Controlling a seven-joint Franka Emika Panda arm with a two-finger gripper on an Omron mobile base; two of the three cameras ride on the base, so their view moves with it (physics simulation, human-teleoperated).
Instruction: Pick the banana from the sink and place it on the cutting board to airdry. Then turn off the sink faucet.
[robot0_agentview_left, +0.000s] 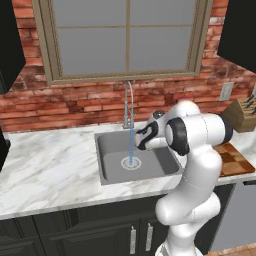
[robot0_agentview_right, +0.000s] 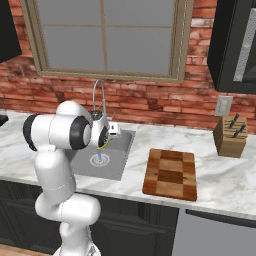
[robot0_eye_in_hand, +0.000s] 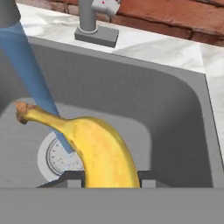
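In the hand view, my gripper (robot0_eye_in_hand: 109, 179) is shut on the thick end of the yellow banana (robot0_eye_in_hand: 100, 148). Its stem end points up and to the left, in front of the blue water stream (robot0_eye_in_hand: 33, 78). Below it lies the grey sink (robot0_eye_in_hand: 175, 113) with its round drain (robot0_eye_in_hand: 54, 157). From the base views, the gripper (robot0_agentview_left: 143, 140) hangs over the sink (robot0_agentview_left: 107, 150), just right of the water falling from the silver faucet (robot0_agentview_left: 129, 102). A sliver of the banana (robot0_agentview_right: 103, 146) shows under the hand. The checkered cutting board (robot0_agentview_right: 170, 172) lies on the counter right of the sink (robot0_agentview_right: 120, 162).
A tan knife block (robot0_agentview_right: 231, 135) stands at the back right, beyond the board. The faucet base (robot0_eye_in_hand: 89, 24) sits at the sink's rear rim, against the brick wall under the window. White marble counter (robot0_agentview_left: 45, 165) stretches left of the sink.
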